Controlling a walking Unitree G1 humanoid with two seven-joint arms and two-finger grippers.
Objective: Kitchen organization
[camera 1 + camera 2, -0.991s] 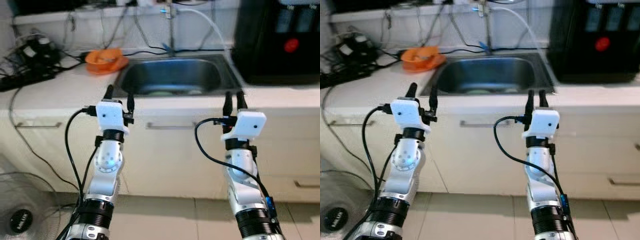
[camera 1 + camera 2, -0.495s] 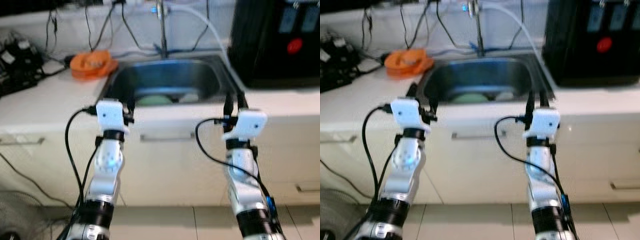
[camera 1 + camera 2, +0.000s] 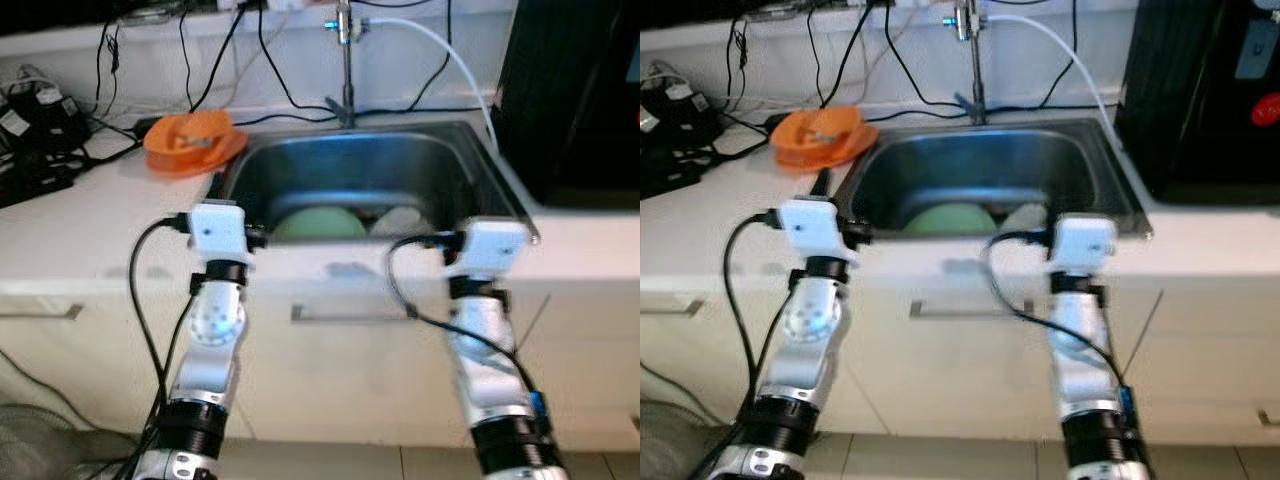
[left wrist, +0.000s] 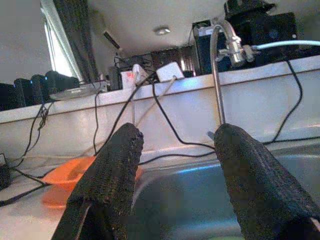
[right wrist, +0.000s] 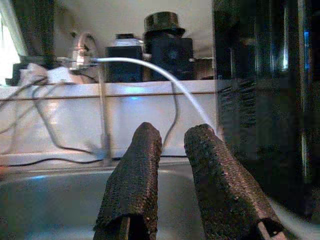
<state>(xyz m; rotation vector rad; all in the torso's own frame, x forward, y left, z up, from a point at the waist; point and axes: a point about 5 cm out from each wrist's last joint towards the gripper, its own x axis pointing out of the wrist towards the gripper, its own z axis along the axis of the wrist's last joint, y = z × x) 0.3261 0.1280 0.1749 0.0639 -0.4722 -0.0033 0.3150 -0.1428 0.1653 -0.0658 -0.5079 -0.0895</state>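
Both hands at sink (image 3: 500,185) front: left hand (image 4: 177,165) spread, right hand (image 5: 172,165) approx. half-parted, empty.

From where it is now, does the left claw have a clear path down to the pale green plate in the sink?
Probably yes. The left claw sits open at the front rim of the steel sink, and the pale green plate lies just beyond and below it with nothing between.

Orange bowl (image 3: 194,141); pale green plate (image 3: 318,222)
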